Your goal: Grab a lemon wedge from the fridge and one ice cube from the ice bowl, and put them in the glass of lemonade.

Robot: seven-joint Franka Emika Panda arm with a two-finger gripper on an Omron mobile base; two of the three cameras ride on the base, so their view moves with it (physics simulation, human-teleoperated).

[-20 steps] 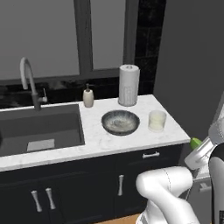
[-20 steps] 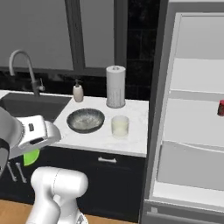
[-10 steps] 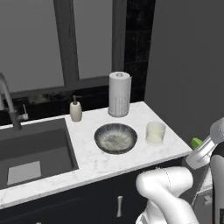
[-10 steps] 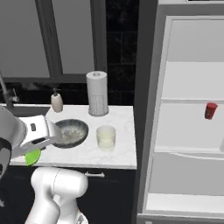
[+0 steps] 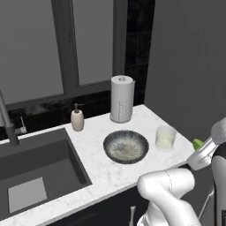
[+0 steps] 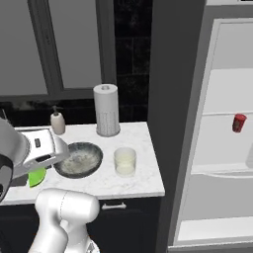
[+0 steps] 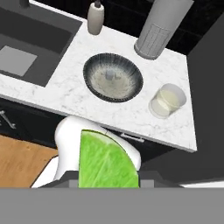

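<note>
My gripper (image 7: 107,180) is shut on the lemon wedge (image 7: 106,161), a bright yellow-green piece at the bottom of the hand view. The wedge also peeks out by the hand in the left base view (image 5: 197,143) and the right base view (image 6: 36,177). The gripper hangs in front of the counter's edge, apart from the counter. On the counter, the ice bowl (image 7: 90,83) holds a pale lump in its middle. To the bowl's right stands the glass of lemonade (image 7: 167,101), upright (image 5: 165,137) (image 6: 125,161). The fridge (image 6: 217,153) stands open at the right.
A white paper-towel roll (image 6: 106,109) and a beige soap bottle (image 6: 58,122) stand at the counter's back. The sink (image 5: 31,170) with its faucet (image 5: 9,126) lies left of the bowl. A small red object (image 6: 239,122) sits on a fridge shelf.
Both base views have shifted, and the counter, bowl and glass now show nearer and larger: the camera has moved. The gripper stays shut on the lemon wedge.
</note>
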